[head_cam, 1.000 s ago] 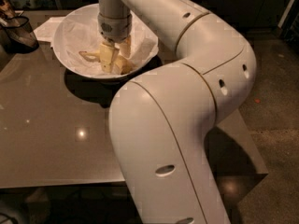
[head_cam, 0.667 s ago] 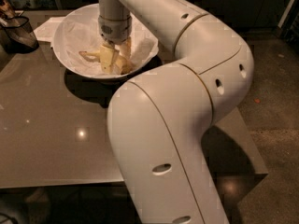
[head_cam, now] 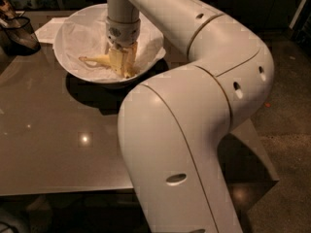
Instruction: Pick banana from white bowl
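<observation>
The white bowl [head_cam: 73, 28] stands on the table at the back left, lined with crinkled white paper. The pale yellow banana [head_cam: 99, 60] lies in the bowl's front part, its thin stem end pointing left. My gripper [head_cam: 122, 62] reaches straight down into the bowl from the arm above and sits right on the banana's right half, hiding that part of it. The banana still rests on the paper lining.
A dark transparent container [head_cam: 18, 33] stands at the table's far left edge. A white napkin [head_cam: 48, 29] lies behind the bowl. The glossy brown table [head_cam: 58, 144] extends toward the front. My large white arm [head_cam: 194, 110] fills the right side.
My gripper has partly closed, staying down in the bowl at the banana, and the banana lies in the same place.
</observation>
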You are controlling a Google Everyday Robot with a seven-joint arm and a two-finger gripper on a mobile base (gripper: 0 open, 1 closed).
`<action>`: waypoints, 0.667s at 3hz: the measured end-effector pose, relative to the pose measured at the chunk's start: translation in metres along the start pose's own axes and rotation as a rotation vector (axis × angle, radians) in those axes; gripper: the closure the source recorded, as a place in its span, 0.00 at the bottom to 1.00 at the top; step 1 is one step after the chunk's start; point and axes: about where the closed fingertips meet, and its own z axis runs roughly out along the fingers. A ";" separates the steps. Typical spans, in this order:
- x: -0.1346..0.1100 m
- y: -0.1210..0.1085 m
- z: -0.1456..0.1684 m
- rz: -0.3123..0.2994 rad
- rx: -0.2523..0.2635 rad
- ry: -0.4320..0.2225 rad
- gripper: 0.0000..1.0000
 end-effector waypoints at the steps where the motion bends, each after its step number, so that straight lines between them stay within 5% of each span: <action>1: 0.000 0.000 0.000 0.000 0.000 0.000 0.96; 2: 0.000 0.000 0.000 0.000 0.000 0.000 1.00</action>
